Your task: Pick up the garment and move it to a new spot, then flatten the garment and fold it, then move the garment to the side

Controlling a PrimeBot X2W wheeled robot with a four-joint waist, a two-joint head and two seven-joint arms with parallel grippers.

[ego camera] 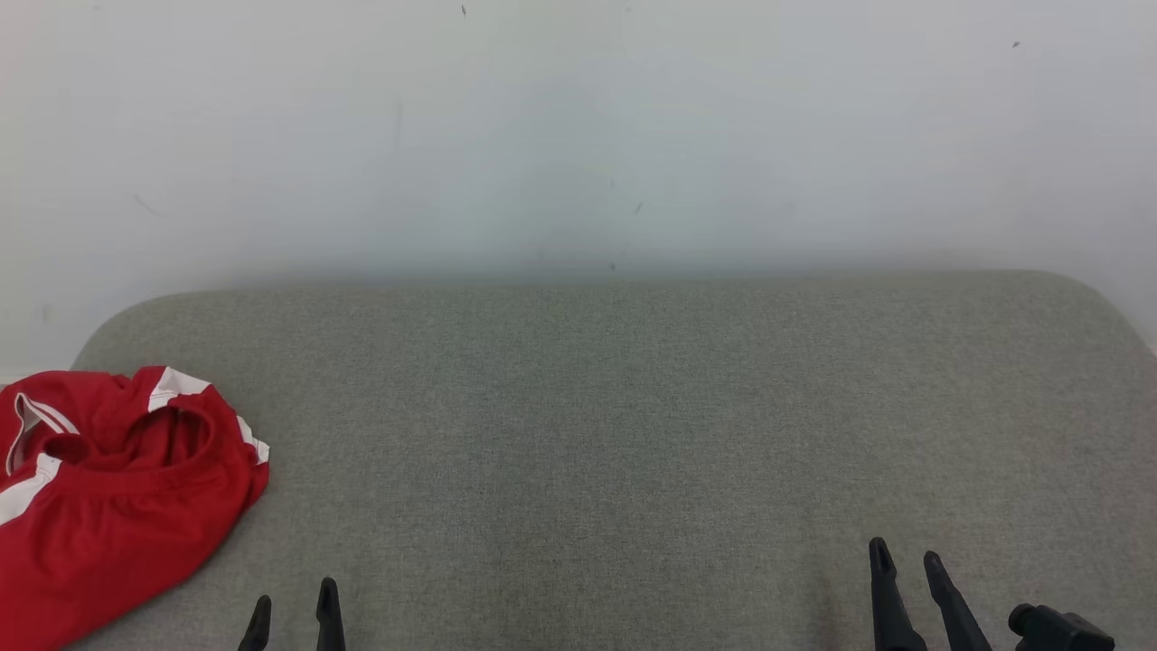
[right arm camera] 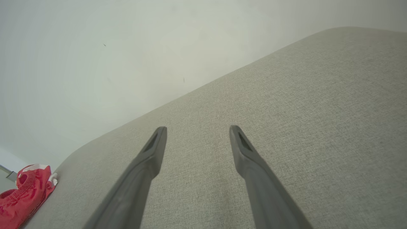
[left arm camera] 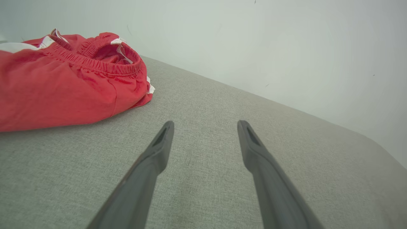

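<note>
The garment (ego camera: 108, 497) is a pair of red shorts with white side stripes, lying crumpled at the far left of the grey padded surface (ego camera: 633, 407). Its elastic waistband gapes open towards the wall. My left gripper (ego camera: 294, 597) stands open low in the head view, a little to the right of the garment and clear of it. In the left wrist view the garment (left arm camera: 63, 86) lies up and left of the open left gripper (left arm camera: 205, 125). My right gripper (ego camera: 907, 551) is open at the lower right, far from the cloth. In the right wrist view the right gripper (right arm camera: 197, 130) has the garment (right arm camera: 25, 194) at the far lower left.
A pale wall (ego camera: 578, 136) rises right behind the grey surface, whose back corners are rounded. Bare grey fabric stretches from the garment to the right edge.
</note>
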